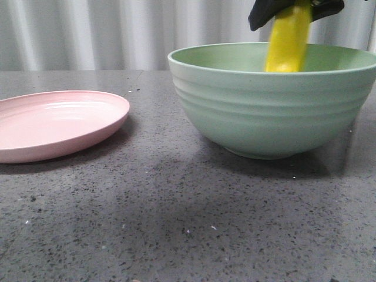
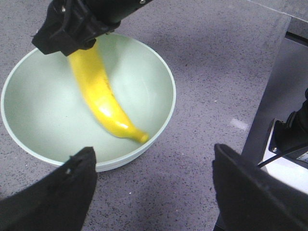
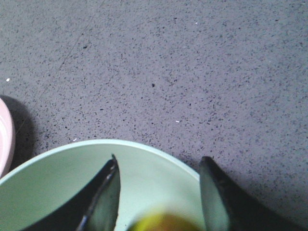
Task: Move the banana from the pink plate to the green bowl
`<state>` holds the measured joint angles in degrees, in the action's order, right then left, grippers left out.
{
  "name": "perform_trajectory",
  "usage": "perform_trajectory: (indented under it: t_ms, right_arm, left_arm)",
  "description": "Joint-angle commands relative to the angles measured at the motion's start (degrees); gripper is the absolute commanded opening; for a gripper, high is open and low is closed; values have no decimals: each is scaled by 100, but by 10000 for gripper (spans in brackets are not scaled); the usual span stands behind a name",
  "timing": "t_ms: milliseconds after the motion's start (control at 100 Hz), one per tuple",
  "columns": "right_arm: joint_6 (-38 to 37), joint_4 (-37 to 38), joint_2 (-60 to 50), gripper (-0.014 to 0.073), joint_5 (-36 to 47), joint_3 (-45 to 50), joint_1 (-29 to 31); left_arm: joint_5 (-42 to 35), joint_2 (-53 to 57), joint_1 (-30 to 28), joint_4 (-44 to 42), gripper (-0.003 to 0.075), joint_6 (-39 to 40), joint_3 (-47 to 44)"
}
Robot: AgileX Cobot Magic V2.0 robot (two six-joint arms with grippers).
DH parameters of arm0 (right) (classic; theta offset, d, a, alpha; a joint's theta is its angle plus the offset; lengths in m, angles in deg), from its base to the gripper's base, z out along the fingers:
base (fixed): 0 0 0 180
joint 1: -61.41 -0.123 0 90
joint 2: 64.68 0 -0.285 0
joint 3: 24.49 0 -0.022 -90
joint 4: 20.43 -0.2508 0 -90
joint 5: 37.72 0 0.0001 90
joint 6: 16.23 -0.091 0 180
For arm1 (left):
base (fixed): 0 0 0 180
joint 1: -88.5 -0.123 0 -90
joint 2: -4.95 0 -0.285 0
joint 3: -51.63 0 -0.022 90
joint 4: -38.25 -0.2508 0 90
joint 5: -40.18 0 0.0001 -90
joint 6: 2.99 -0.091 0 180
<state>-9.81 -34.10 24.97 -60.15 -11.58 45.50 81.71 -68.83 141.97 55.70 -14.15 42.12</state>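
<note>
The yellow banana [image 1: 288, 41] hangs nearly upright, blurred, between the jaws of my right gripper [image 1: 294, 9] over the green bowl [image 1: 264, 111]. In the left wrist view the banana [image 2: 103, 98] reaches down into the bowl [image 2: 38, 96], its tip near the inner wall, under the right gripper [image 2: 72, 26]. In the right wrist view the right gripper [image 3: 158, 161] has its jaws spread a little wider than the banana [image 3: 166, 222], over the bowl [image 3: 62, 178]. The pink plate [image 1: 59, 120] lies empty at the left, and its edge also shows in the right wrist view [image 3: 4, 139]. My left gripper [image 2: 154, 154] is open and empty above the table beside the bowl.
The speckled grey table [image 1: 176, 223] carries the plate and the bowl. A pale curtain [image 1: 88, 29] hangs behind. In the left wrist view the table edge and a piece of equipment with cables [image 2: 288, 139] lie at the right, away from the bowl.
</note>
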Motion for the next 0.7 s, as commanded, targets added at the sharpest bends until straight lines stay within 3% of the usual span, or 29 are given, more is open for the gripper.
perform_trajectory:
  t_ms: [0, 280, 380, 470, 590, 640, 690]
  right_arm:
    - [63, 12, -207, 318, 444, -206, 28]
    - [103, 260, -593, 318, 630, -206, 28]
    - [103, 261, -892, 307, 421, -206, 28]
    - [103, 261, -1196, 226, 340, -206, 28]
    - [103, 261, -1639, -13, 154, -206, 28]
    - [103, 261, -1825, -70, 0, -206, 28]
    - [103, 272, -2003, -67, -178, -206, 28]
  left_arm:
    - [-313, 132, -8, 147, 470, 18, 205]
    - [-313, 132, -8, 147, 468, 18, 205]
    - [-313, 132, -8, 147, 427, 18, 205]
    - [-313, 132, -8, 147, 321, 18, 205]
    - [-299, 132, -8, 220, 87, 47, 205]
    - [-299, 132, -8, 311, -23, 47, 205]
    - [-287, 132, -8, 339, -20, 47, 205]
